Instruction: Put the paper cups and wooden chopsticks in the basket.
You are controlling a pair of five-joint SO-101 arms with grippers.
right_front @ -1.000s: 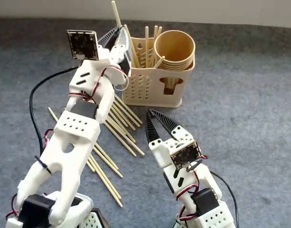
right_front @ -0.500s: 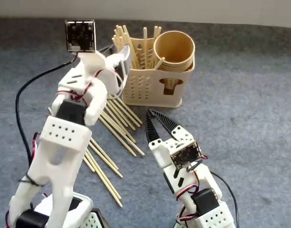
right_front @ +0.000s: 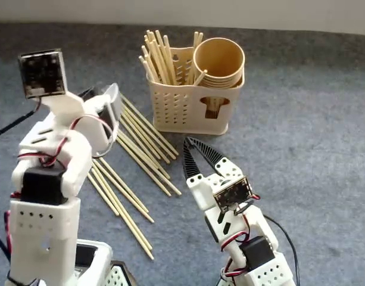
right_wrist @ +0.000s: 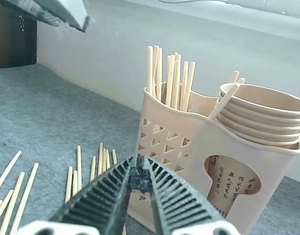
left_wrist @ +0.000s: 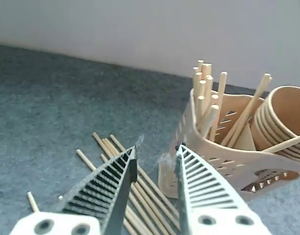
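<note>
One basket (right_front: 191,110), near the counter's (right_front: 313,149) far edge: cups (right_front: 219,59) stacked in one compartment, chopstick bundle (right_front: 158,56) upright in the other. Several loose chopsticks (right_front: 137,152), fanned from the basket's foot toward the near-left corner. The left end effector (left_wrist: 156,155): apart, empty, above them. The right end effector (right_wrist: 140,172): together, empty, before the basket. Advice: pinch few sticks mid-length, squarely, so they lift level.
</note>
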